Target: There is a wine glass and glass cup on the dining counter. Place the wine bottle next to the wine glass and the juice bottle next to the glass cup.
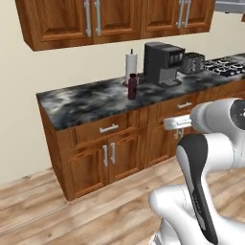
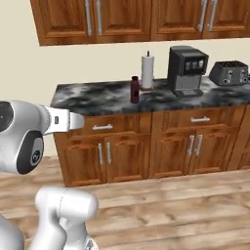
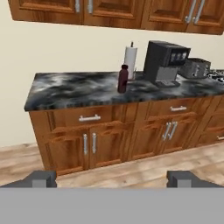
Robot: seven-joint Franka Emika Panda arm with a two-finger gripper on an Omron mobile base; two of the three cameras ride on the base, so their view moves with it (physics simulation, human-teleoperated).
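The juice bottle [image 1: 132, 86] [image 2: 135, 90] [image 3: 123, 79], stubby and dark maroon with a cap of the same colour, stands upright on the marbled top of the wall counter [image 1: 86, 103] [image 2: 97, 97] [image 3: 65, 89], just left of the paper towel roll. My gripper [image 3: 111, 179] is open wide and empty. It hangs over the wooden floor well short of the counter and faces the bottle. The wine bottle, wine glass, glass cup and dining counter are out of view.
Right of the bottle on the counter stand a paper towel roll [image 1: 131, 62] [image 3: 130, 57], a dark coffee machine [image 1: 162, 63] [image 3: 165, 63] and a toaster [image 1: 193, 62] [image 3: 194, 68]. A stove top [image 1: 225, 64] follows. Wall cabinets hang above, with drawers and doors below.
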